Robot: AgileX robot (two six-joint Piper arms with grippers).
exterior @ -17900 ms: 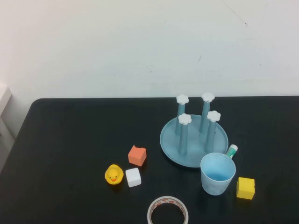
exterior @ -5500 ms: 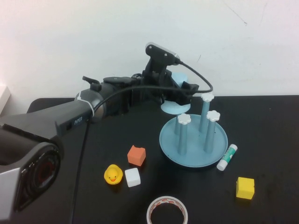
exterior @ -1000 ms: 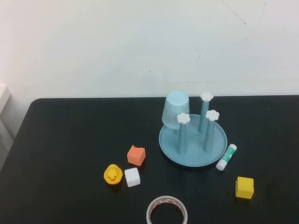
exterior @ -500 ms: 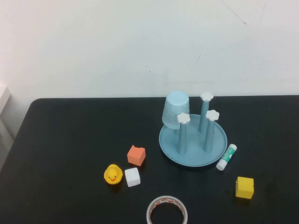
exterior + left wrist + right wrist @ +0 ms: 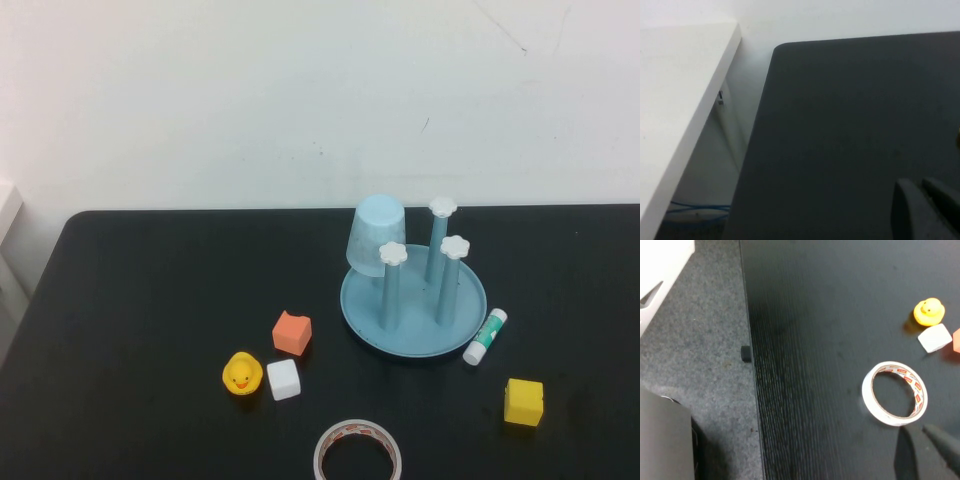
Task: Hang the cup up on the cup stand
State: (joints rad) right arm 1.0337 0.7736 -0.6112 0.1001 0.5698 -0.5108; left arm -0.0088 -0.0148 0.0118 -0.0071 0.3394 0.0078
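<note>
on the far left post of the stand [image 5: 412, 320] the cup [image 5: 377, 235] is seen mouth down, its closed base up, covering that post's cap, while the other three white caps stay bare. nothing has shifted in the last second: cup, stand and clutter are placed exactly as they were a moment ago. some seconds back the left arm was stretched over the counter [image 5: 150, 330] with the cup carried to the stand; now no arm is seen in the high view, so a full withdrawal is judged to have been made. earlier yet the cup stood upright at the near right of the stand, next to the yellow block [image 5: 524, 402]; that spot is now bare, and the glue stick [image 5: 485, 336] it half hid lies in plain sight against the dish's right rim.

the left claw [image 5: 925, 210] is held closed and empty, parked above the counter's left edge. the right claw [image 5: 927, 450] is likewise closed on nothing, low at the near side just beside the tape roll [image 5: 894, 393].

the hanging is judged done; the cup leans slightly to the left, so a slip off the post is a small risk.
</note>
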